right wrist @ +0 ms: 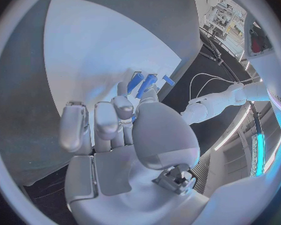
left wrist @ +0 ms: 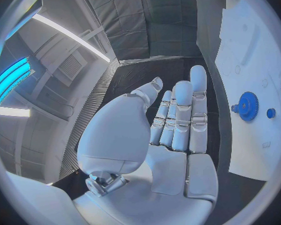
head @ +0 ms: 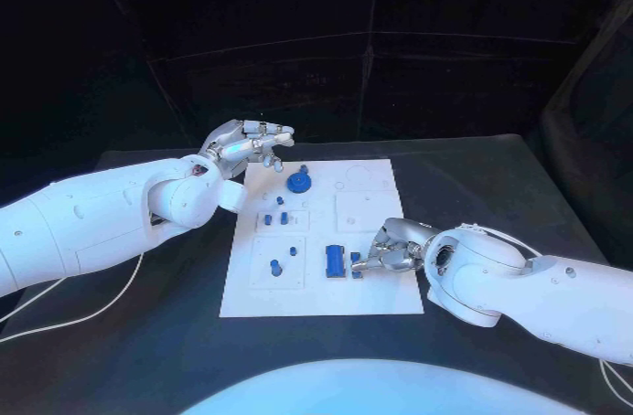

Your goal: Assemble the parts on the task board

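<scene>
1. A white task board (head: 376,296) lies in the middle of a black table (head: 528,177), with small blue parts spread over it.
2. The left hand (head: 248,143) hovers at the board's far left corner, fingers extended and apart, holding nothing; the left wrist view shows the open palm (left wrist: 175,120) beside the board (left wrist: 253,50).
3. A round blue gear (head: 301,183) stands on the board near that hand, seen also from the left wrist (left wrist: 247,106).
4. The right hand (head: 382,253) rests low over the board's near right side, fingers curled toward a blue block (head: 335,261); whether it grips anything cannot be told.
5. Small blue pegs (head: 274,218) stand mid-board, with another part (head: 276,268) nearer the front left.
</scene>
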